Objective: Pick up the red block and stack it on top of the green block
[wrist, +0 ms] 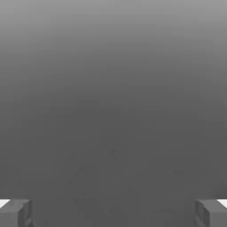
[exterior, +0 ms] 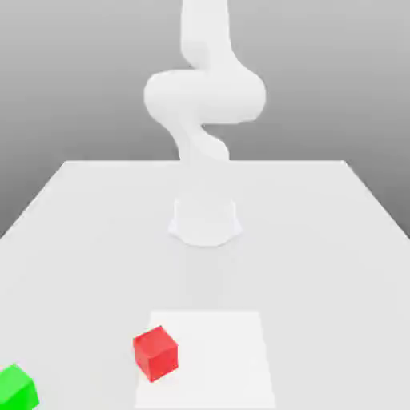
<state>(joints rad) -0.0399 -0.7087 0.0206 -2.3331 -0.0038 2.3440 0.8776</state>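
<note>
The red block (exterior: 155, 352) rests on the white table (exterior: 320, 240), near its front edge and a little toward the exterior view's left. Farther to that side, at the front corner, sits the green block (exterior: 16, 387), partly cut off by the picture's edge. The two blocks lie well apart. The white arm (exterior: 204, 96) rises from its round base (exterior: 205, 220) at the table's middle and runs up out of the picture. In the hand view my gripper (wrist: 113, 213) is open, its grey fingertips (wrist: 15, 213) far apart with nothing between them, facing a plain grey background.
A lighter square patch (exterior: 216, 360) marks the tabletop at the front, and the red block stands on its edge at the exterior view's left. The table's side edges slant outward toward the front.
</note>
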